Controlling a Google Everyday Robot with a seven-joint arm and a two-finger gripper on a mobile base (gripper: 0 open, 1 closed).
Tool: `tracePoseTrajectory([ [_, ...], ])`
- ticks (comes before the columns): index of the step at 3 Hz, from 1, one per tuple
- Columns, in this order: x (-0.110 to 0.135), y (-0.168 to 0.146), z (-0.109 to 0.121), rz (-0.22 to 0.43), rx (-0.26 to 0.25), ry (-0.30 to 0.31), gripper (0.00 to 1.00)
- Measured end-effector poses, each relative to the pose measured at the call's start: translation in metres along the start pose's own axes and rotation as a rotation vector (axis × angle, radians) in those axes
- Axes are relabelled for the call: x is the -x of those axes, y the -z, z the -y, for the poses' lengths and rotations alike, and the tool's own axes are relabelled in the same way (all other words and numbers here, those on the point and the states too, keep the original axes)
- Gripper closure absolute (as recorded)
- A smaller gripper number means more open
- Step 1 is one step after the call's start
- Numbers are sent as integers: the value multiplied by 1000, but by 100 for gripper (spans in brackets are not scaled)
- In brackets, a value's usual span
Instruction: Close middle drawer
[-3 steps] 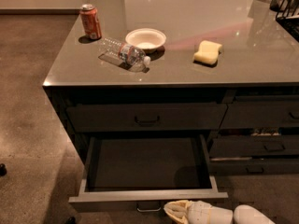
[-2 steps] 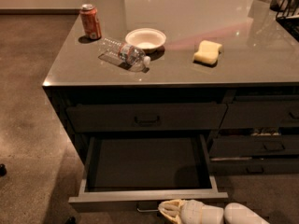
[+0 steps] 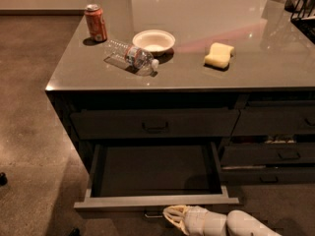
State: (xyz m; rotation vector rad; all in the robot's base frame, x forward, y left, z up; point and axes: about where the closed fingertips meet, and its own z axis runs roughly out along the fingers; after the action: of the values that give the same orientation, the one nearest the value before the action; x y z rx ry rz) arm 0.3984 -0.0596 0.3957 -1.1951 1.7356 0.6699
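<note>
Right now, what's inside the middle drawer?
Middle drawer: dark bare floor, nothing visible inside. The nearest strip is hidden behind its own front. Gripper sits outside, low against that front.

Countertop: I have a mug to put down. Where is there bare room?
Bare: the wide stretch behind the bowl and sponge, the front strip between the water bottle and sponge, and right of the sponge. Crowded: the left end, where soda can, bottle and bowl cluster. The gripper is low, at the front of the open middle drawer.
</note>
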Motion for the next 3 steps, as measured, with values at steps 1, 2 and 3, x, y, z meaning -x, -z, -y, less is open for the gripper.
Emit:
tracePoseTrajectory([
  [1, 0, 0, 0, 0, 0, 0, 100],
  [2, 2, 1, 0, 0, 0, 0, 100],
  [3, 3, 1, 1, 6, 1, 1, 98],
])
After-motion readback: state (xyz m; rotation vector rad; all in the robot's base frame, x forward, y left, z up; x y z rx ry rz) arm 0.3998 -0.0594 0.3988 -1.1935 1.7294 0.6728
